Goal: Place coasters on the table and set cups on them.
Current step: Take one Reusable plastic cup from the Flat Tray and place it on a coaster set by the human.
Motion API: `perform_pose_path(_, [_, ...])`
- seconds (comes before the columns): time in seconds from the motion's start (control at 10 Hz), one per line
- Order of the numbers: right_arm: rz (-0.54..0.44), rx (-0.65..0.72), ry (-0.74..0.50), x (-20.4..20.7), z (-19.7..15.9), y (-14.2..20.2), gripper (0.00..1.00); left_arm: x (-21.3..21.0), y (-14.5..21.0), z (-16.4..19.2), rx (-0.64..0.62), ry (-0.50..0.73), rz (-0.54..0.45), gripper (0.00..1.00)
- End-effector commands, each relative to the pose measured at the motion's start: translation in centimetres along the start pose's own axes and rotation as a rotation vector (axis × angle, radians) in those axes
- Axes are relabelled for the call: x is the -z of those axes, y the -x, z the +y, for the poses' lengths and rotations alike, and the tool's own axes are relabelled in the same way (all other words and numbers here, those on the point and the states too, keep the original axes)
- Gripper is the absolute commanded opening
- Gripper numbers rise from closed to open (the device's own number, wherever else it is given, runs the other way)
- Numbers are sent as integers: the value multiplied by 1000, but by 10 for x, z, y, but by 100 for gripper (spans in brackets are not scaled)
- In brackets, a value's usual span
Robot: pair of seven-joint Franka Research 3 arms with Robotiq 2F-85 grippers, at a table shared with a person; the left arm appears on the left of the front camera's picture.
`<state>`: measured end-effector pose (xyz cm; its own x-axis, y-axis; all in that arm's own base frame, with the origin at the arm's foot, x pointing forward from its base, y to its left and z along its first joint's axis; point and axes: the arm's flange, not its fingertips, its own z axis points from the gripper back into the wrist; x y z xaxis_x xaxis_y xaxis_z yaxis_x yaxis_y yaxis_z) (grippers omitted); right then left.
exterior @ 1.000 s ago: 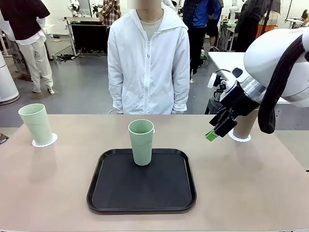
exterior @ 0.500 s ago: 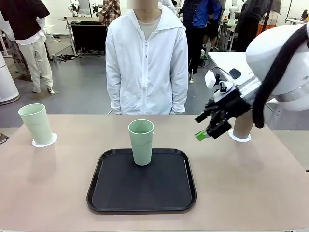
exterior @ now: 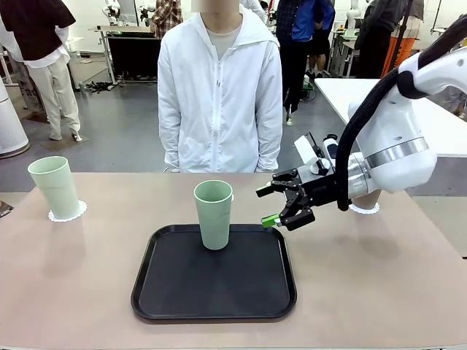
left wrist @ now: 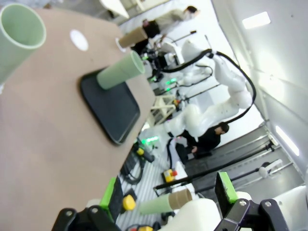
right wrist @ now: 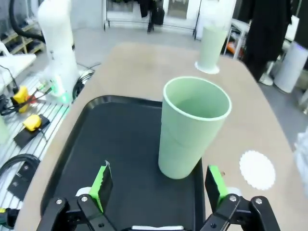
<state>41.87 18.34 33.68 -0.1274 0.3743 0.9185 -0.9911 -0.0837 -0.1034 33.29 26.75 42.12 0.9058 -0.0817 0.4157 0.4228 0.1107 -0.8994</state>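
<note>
A pale green cup (exterior: 213, 215) stands upright on the black tray (exterior: 168, 292). My right gripper (exterior: 264, 207) is open, pointing sideways at it from its right, a short gap away. In the right wrist view that cup (right wrist: 192, 127) sits just ahead, between the open green pads (right wrist: 102, 182). A bare coaster (right wrist: 257, 169) lies on the table beyond the tray. Another green cup (exterior: 55, 186) stands on a coaster (exterior: 67, 213) at far left. The right arm hides most of the brown cup; its coaster (exterior: 363, 209) peeks out. My left gripper (left wrist: 168, 190) is open and holds nothing, off the table's left end.
A person in a white jacket (exterior: 220, 95) stands at the far side of the beige table (exterior: 379, 292), hands down. From the left wrist I see the tray (left wrist: 113, 103), the tray cup (left wrist: 120, 71), the bare coaster (left wrist: 79, 40) and the brown cup (left wrist: 132, 37).
My right gripper has swung left, away from the brown cup, and turned level toward the green cup on the tray. It stays open. The cups have not moved.
</note>
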Motion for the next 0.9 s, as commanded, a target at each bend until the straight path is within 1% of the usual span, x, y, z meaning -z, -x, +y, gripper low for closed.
perform_pose_path(0.0, [-63,39,35,9,-9,16,100,-2,1,-3,-1,-4,-2,100])
perform_pose_path(0.2, [-68,84,68,14,-9,27,100,-2,1,-3,-1,-4,-2,100])
perform_pose_path(0.3, [-62,102,66,14,-5,28,100,-2,1,-3,-1,-4,-2,100])
perform_pose_path(0.4, [-56,76,30,6,-8,25,100,-2,1,-3,-1,-4,-2,100])
perform_pose_path(0.8, [-60,87,38,7,-8,27,100,-2,1,-3,-1,-4,-2,100])
